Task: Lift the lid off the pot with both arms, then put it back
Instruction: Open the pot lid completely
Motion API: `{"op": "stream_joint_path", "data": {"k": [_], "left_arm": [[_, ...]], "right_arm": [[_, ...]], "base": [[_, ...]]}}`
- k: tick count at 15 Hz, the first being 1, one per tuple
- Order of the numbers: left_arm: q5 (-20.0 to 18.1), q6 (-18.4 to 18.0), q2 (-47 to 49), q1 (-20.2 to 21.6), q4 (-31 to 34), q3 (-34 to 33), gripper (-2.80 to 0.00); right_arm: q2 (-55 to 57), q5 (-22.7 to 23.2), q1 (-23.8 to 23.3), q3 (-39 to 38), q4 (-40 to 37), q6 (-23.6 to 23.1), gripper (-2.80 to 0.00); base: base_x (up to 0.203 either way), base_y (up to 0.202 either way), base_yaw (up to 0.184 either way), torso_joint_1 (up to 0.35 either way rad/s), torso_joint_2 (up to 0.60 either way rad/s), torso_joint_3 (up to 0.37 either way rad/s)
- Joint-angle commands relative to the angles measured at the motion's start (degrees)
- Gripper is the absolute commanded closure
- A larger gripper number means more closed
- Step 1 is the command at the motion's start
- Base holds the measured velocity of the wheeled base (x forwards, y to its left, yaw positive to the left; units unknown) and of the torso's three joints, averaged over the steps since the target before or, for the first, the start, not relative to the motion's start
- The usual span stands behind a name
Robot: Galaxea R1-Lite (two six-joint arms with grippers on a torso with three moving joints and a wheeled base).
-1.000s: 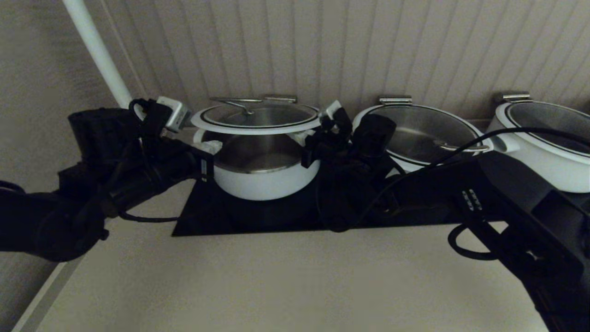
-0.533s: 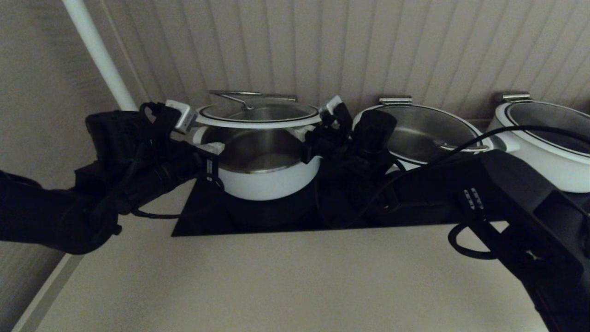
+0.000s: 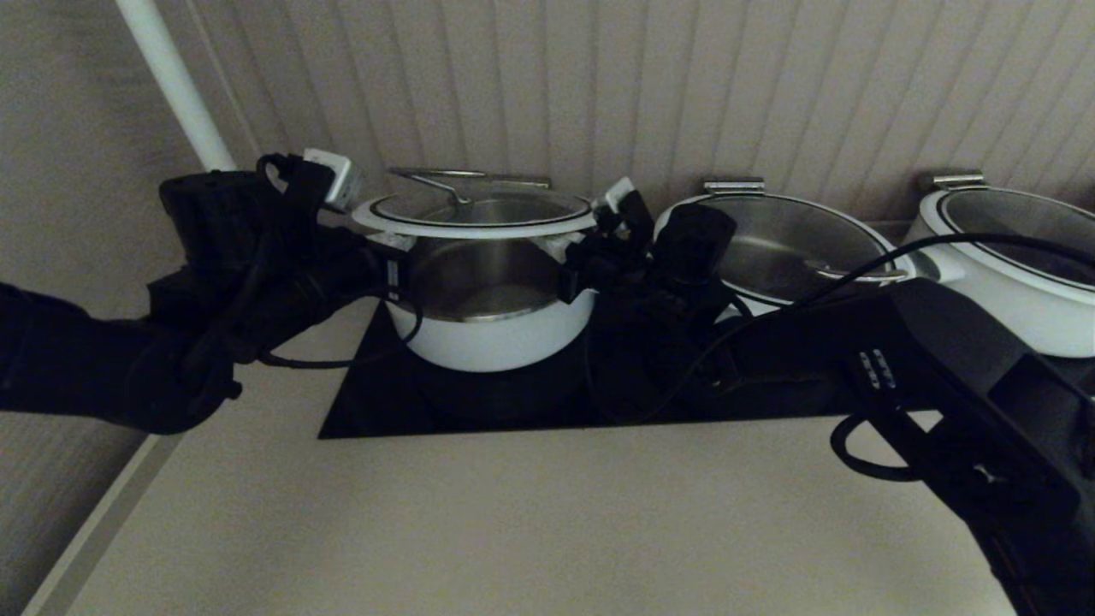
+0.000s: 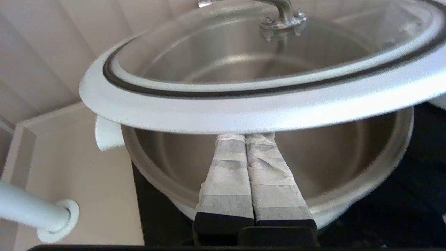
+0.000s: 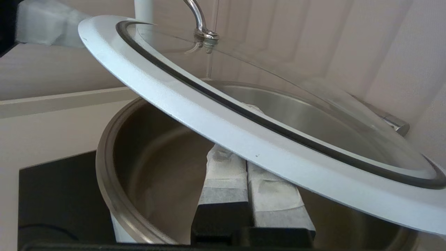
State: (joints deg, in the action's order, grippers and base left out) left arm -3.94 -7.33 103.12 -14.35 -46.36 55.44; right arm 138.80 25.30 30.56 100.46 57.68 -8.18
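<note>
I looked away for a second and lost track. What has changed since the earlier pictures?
The lid has risen a little, lifted by the right pincer, then joined under the rim by the shut left pincer, whose arm swung up and inward. The right pincer, also shut under the rim, barely moved. The pot and other pots stayed put.

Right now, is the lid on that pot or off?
Off. The lid hangs above the pot, with a gap showing the steel inside; both grippers' closed fingers sit beneath its rim.

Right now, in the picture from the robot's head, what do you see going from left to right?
White pole → left gripper → pot under the raised lid → right gripper → second pot → third pot.
</note>
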Motion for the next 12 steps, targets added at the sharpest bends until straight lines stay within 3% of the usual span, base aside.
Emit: {"op": "stream_joint_path", "data": {"k": [1,12], "left_arm": [[0.2,-0.1,1.2,0.0,-0.3,1.9,0.0],[0.2,0.0,1.4,0.1,-0.3,1.8,0.0]], "right_arm": [[0.1,0.2,0.0,0.0,0.3,-0.1,0.0],[-0.5,0.3,0.3,-0.8,0.5,-1.3,0.0]], "base": [[0.0,0.0,0.0,0.0,0.0,0.0],[0.0,0.0,0.0,0.0,0.0,0.0]]}}
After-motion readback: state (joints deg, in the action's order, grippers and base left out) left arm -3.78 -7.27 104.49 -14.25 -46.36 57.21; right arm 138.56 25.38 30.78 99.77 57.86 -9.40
